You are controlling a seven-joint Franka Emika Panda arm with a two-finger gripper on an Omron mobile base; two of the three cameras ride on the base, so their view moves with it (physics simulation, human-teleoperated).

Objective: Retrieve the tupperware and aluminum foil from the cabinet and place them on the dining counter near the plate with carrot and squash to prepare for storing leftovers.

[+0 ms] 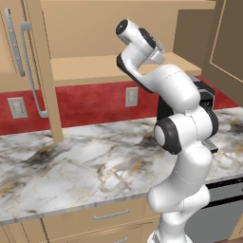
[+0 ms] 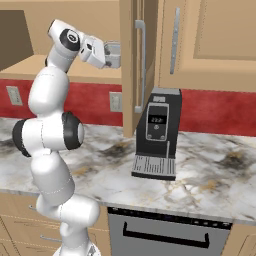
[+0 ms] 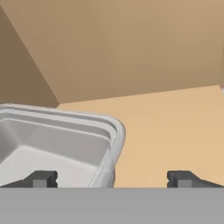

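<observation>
Grey translucent tupperware (image 3: pixel 61 144), rounded flared rim, sits on the cabinet (image 3: pixel 166 131) shelf.

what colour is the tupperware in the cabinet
Translucent pale grey tupperware, clearest in the hand view.

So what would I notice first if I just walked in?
Probably the big white robot arm reaching up into the open cabinet. Inside, on the shelf, a grey tupperware sits right by its open gripper. A black coffee machine stands on the marble counter below.
</observation>
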